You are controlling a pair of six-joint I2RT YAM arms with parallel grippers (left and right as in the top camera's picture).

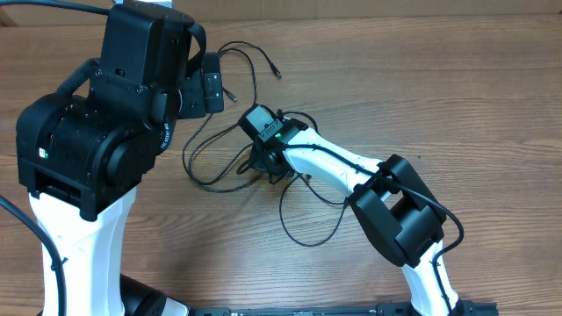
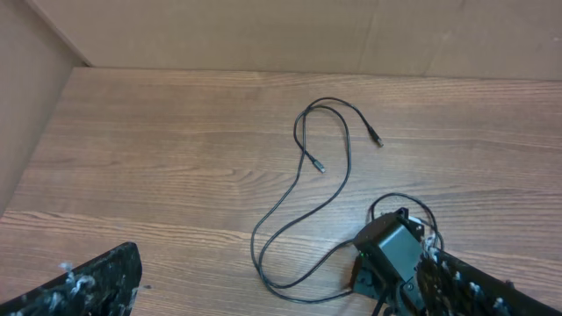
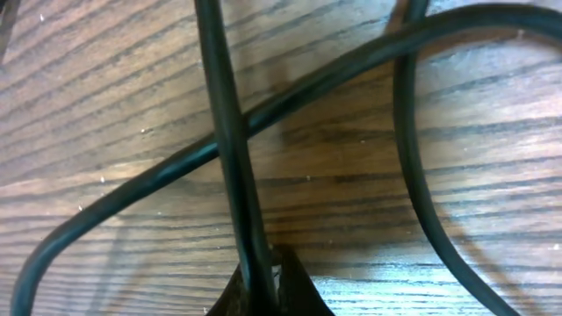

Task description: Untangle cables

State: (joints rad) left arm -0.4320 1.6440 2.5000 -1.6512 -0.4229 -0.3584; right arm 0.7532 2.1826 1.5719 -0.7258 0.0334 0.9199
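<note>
The cables (image 1: 195,178) are thin black cords lying in loose loops on the wooden table, with two plug ends (image 1: 277,75) at the back. My right gripper (image 1: 266,167) is down on the tangle's middle. In the right wrist view its fingertips (image 3: 268,281) are shut on one strand (image 3: 224,132), and two other strands (image 3: 351,66) cross close by. The left wrist view shows the same cables (image 2: 342,175) and the right gripper (image 2: 373,281) beside them. My left gripper (image 2: 281,263) hangs open above the table, holding nothing; overhead it appears at the back left (image 1: 211,92).
The left arm's bulky black body (image 1: 97,132) covers the table's left part in the overhead view. A brown wall (image 2: 263,35) runs behind the table, and another panel (image 2: 22,114) closes the left side. One cable loop (image 1: 307,243) lies in front of the right arm.
</note>
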